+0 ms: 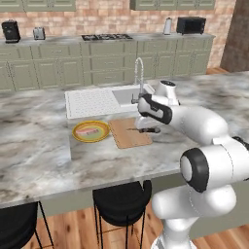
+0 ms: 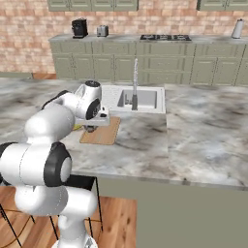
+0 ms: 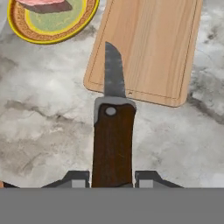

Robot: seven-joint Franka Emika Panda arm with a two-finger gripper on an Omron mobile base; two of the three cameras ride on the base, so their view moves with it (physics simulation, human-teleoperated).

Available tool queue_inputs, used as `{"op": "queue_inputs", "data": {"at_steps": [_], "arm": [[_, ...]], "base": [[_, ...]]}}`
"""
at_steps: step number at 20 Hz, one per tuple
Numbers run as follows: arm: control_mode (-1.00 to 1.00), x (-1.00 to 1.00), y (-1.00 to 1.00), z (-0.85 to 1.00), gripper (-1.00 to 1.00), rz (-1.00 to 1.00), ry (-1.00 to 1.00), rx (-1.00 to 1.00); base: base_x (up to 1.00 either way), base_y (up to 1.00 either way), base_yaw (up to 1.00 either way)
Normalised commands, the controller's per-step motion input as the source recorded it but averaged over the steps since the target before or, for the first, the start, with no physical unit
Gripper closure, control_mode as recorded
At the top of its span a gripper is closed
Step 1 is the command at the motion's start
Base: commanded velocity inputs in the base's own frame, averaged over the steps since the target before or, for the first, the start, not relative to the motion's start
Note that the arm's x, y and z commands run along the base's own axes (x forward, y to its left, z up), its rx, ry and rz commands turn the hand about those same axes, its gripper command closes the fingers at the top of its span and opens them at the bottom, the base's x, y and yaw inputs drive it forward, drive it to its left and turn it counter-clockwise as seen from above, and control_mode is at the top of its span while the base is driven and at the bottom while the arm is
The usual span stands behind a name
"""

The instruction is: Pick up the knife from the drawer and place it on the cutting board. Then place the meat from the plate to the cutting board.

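Note:
My gripper (image 3: 112,179) is shut on the dark brown handle of the knife (image 3: 113,131). The thin blade points ahead, and its tip reaches over the near edge of the wooden cutting board (image 3: 153,48). In the left base view the gripper (image 1: 146,127) holds the knife (image 1: 148,130) just above the right side of the cutting board (image 1: 127,134). The yellow-rimmed plate (image 1: 91,131) lies left of the board with the pinkish-red meat (image 1: 89,130) on it. The hand view shows the plate (image 3: 26,30) and the meat (image 3: 43,5) at the upper left. The drawer is out of view.
Behind the board are a white ribbed draining area (image 1: 90,102), a sink (image 1: 127,95) and a tall faucet (image 1: 140,73). Black stools (image 1: 121,199) stand under the marble counter's near edge. My arm (image 2: 72,109) covers part of the board (image 2: 104,133) in the right base view.

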Motion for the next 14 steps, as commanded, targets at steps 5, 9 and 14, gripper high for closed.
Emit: {"op": "queue_inputs", "data": {"at_steps": [5,9,14], "arm": [[-1.00,0.48,-0.02,-0.38,1.00,0.17,0.00,-0.06],[-1.00,0.48,0.00,-0.32,1.00,0.13,-0.01,-0.04],[-1.00,0.49,-0.01,-0.21,1.00,0.09,-0.01,-0.02]], "base": [[0.00,0.00,0.00],[0.00,0.00,0.00],[0.00,0.00,0.00]]}}
